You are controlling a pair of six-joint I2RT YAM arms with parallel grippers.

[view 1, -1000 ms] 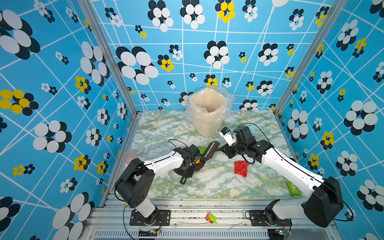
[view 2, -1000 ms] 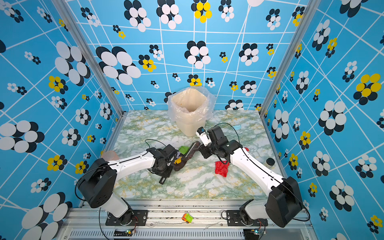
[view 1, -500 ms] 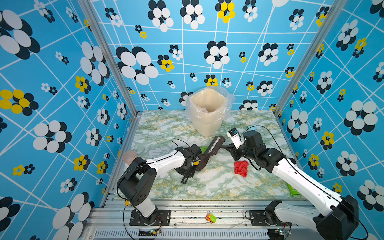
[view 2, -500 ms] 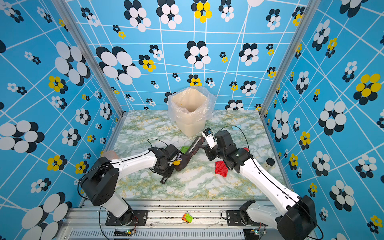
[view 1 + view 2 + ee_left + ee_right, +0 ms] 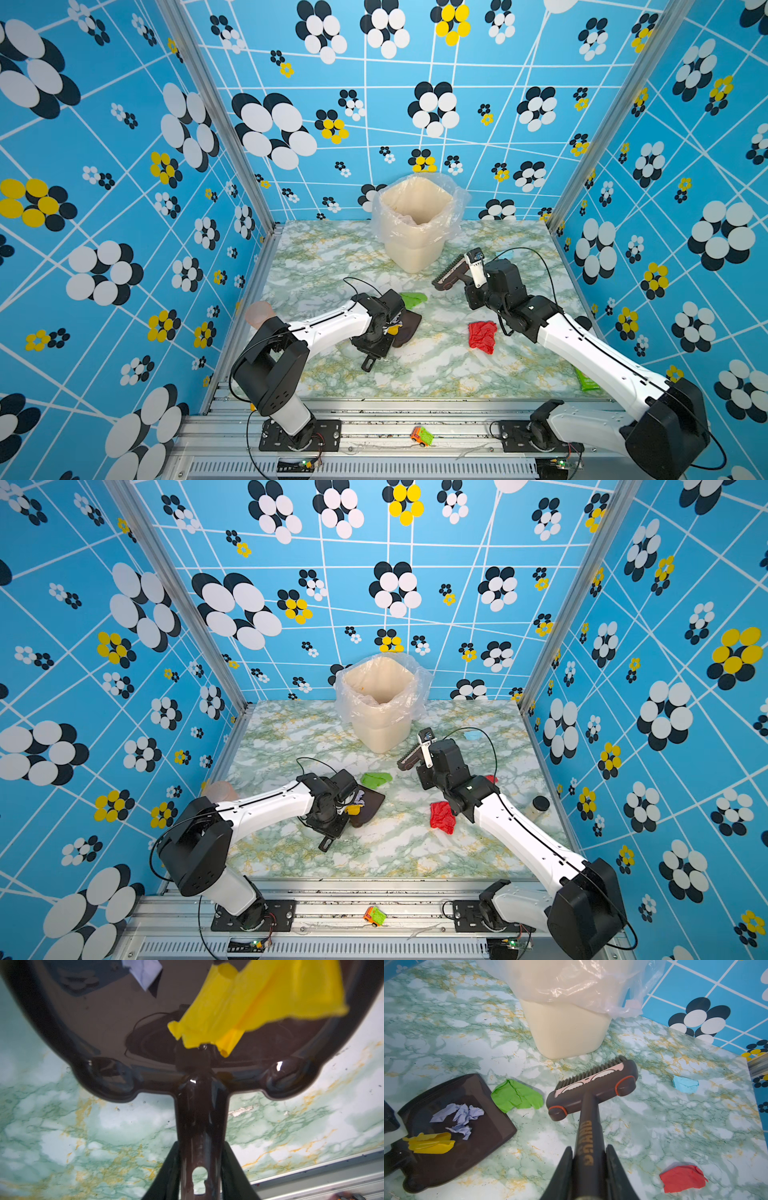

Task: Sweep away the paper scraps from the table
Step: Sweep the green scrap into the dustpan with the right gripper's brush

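Your right gripper (image 5: 588, 1153), clamped on the brush (image 5: 591, 1084), has drawn it back from the dustpan (image 5: 477, 1126) and now holds it right of the pan, near the bin (image 5: 415, 232). Your left gripper (image 5: 200, 1145) stays closed on the dustpan's handle. The lavender scrap (image 5: 460, 1113) and yellow scrap (image 5: 431, 1144) are in the pan. The green scrap (image 5: 517, 1095) sits on the table (image 5: 436, 374) just beside its lip, and the red scrap (image 5: 681, 1178) and light blue scrap (image 5: 685, 1084) lie further right, so several strokes remain.
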